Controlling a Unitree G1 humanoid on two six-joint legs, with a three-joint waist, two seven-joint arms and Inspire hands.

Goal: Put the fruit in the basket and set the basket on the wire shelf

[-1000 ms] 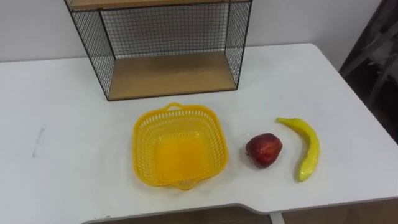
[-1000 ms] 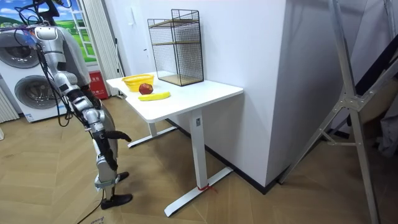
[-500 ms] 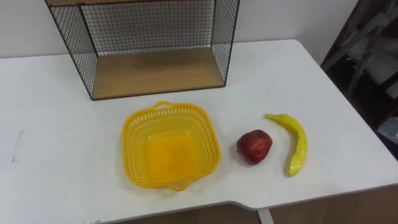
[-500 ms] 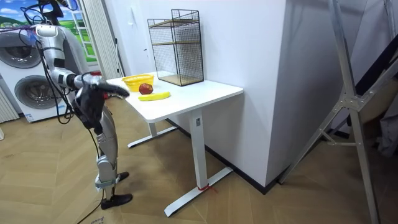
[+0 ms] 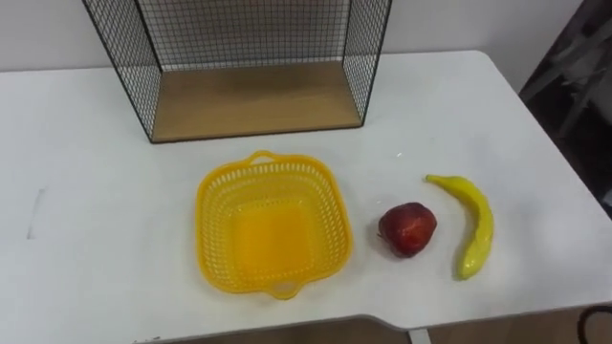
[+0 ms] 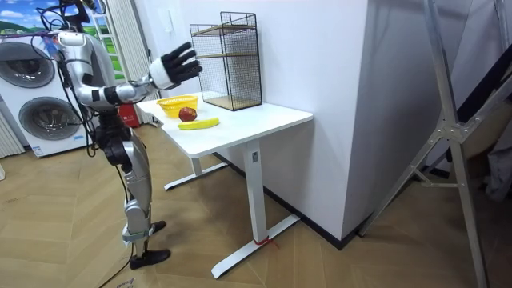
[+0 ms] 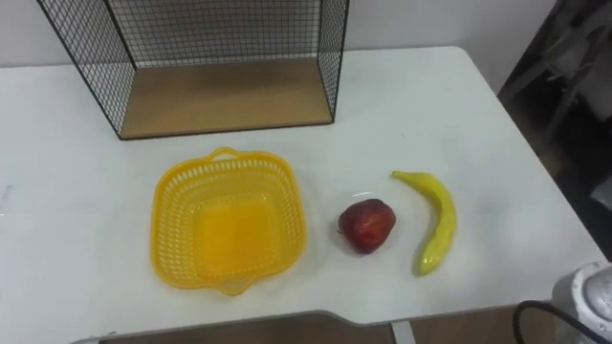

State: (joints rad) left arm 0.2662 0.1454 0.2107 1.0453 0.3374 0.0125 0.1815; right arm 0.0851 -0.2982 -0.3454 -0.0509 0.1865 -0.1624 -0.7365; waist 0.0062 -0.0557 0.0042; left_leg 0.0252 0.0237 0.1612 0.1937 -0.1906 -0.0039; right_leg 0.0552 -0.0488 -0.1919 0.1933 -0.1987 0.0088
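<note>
An empty yellow plastic basket sits on the white table, near its front edge. To its right lie a red apple and, further right, a yellow banana. Behind the basket stands the black wire shelf with a bare wooden bottom board. In the room view I stand at the table's front edge, facing the basket. My right hand is raised out in front at shelf height, open with fingers spread and holding nothing.
The table's front edge runs just below the basket, and its right edge lies close past the banana. In the room view, washing machines stand behind me and a metal stepladder stands at the far right.
My right arm has swung up from hanging at my side to reaching forward above the table. The eye view has shifted slightly. Basket and fruit have not moved.
</note>
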